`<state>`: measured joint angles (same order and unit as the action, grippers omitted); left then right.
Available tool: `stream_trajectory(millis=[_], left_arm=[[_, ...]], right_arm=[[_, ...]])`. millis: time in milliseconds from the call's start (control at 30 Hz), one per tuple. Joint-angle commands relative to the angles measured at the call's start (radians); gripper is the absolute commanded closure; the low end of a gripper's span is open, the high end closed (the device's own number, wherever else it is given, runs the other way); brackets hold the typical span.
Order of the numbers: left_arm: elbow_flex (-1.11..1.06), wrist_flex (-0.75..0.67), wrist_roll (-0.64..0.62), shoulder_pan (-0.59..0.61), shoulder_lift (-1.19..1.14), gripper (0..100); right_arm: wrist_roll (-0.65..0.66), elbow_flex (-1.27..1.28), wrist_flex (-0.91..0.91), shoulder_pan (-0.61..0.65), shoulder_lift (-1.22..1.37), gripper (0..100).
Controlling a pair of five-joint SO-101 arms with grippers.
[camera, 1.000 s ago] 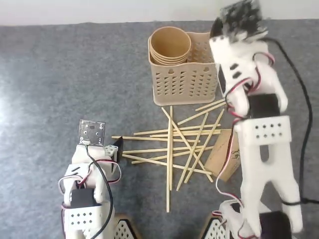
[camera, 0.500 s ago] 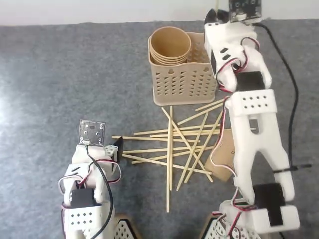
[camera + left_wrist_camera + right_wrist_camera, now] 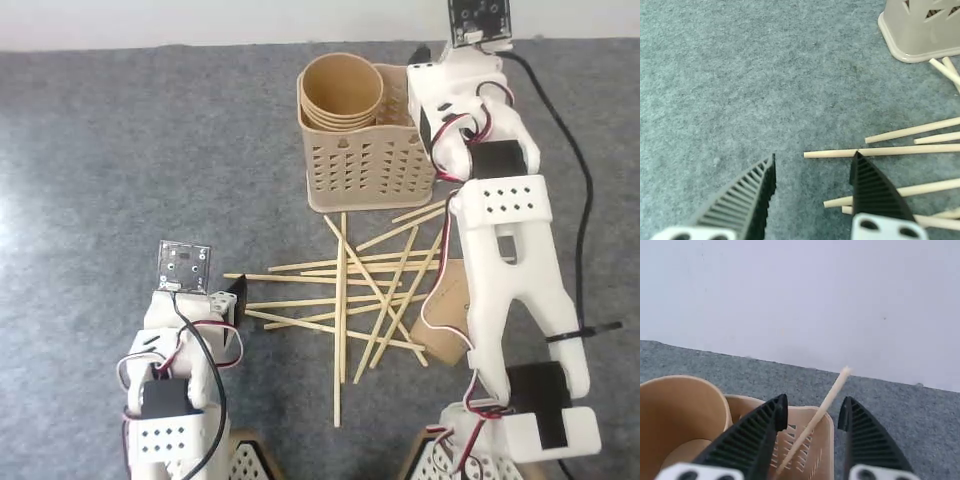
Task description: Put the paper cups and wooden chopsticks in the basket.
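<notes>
A stack of paper cups stands in the left half of the beige basket. Several wooden chopsticks lie crossed on the grey mat in front of it. My right gripper hangs over the basket's right half. In the right wrist view its fingers stand apart, and one chopstick leans between them down into the basket, beside the cups. My left gripper rests low at the pile's left end, open, with a chopstick's tip lying between its fingers.
A brown cardboard piece lies under the right arm, beside the chopsticks. The basket's corner shows far off in the left wrist view. Bare grey mat stretches over the whole left side, and a white wall runs behind the table.
The right arm has swung from beside the basket to above its right half and lowered. The chopstick end seen above it half a second ago has dropped. The left arm has kept still.
</notes>
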<state>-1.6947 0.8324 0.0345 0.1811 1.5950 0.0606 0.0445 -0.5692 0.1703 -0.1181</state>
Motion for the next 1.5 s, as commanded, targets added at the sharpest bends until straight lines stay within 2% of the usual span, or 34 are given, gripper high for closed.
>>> stream_trajectory(millis=[0, 200, 267, 400, 433, 500, 633, 700, 1067, 1267, 1467], left_arm=[[0.005, -0.021, 0.009, 0.005, -0.002, 77], [0.005, -0.021, 0.009, 0.005, -0.002, 77], [0.005, -0.021, 0.009, 0.005, -0.002, 77], [0.005, -0.020, 0.009, 0.005, -0.002, 77], [0.005, -0.020, 0.009, 0.005, -0.002, 77], [0.005, -0.018, 0.009, 0.005, -0.002, 77], [0.005, -0.018, 0.009, 0.005, -0.002, 77], [0.005, -0.018, 0.009, 0.005, -0.002, 77], [0.005, -0.017, 0.009, 0.006, -0.003, 77], [0.005, -0.017, 0.009, 0.006, -0.002, 77], [0.005, -0.017, 0.009, 0.006, -0.002, 77]], right_arm=[[0.005, -0.055, -0.018, -0.012, -0.065, 85.2], [0.242, -0.055, -0.120, -0.021, -0.166, 85.4], [0.311, -0.055, -0.182, -0.065, -0.171, 85.4], [0.353, -0.055, -0.259, -0.194, -0.165, 85.5], [0.402, -0.055, -0.289, -0.220, -0.166, 85.5], [0.629, -0.054, -0.377, -0.246, -0.166, 85.5], [1.281, 0.057, -0.654, -0.271, -0.156, 85.4], [1.450, 0.129, -0.728, -0.277, -0.154, 85.4], [1.465, 0.399, -0.438, -0.259, -0.151, 85.4], [1.462, 0.499, -0.305, -0.154, -0.150, 85.5], [1.392, 0.598, -0.226, -0.024, -0.150, 85.5]])
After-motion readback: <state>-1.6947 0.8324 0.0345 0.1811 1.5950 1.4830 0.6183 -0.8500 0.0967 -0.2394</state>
